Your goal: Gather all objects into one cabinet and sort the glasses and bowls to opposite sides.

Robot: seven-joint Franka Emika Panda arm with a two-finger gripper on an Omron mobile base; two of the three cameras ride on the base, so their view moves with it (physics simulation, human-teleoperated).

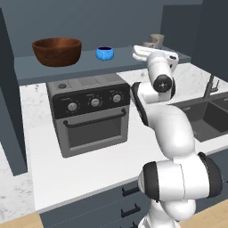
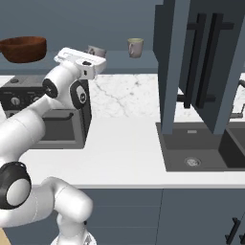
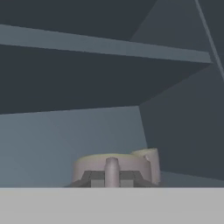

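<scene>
Nowhere is any writing legible; the hand [image 3: 112,175] is next to a beige cup [image 3: 111,168] in the cabinet [image 3: 65,131].

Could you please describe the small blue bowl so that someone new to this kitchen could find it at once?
Look at the cabinet shelf above the countertop oven. The blue bowl sits on it, right of the wooden bowl and left of the beige cups. It is the only glossy bright blue thing there, far smaller than the brown bowl.

Reddish-brown wooden bowl [image 1: 57,50], bright blue bowl [image 1: 105,53], beige-grey cups [image 2: 135,47].
</scene>
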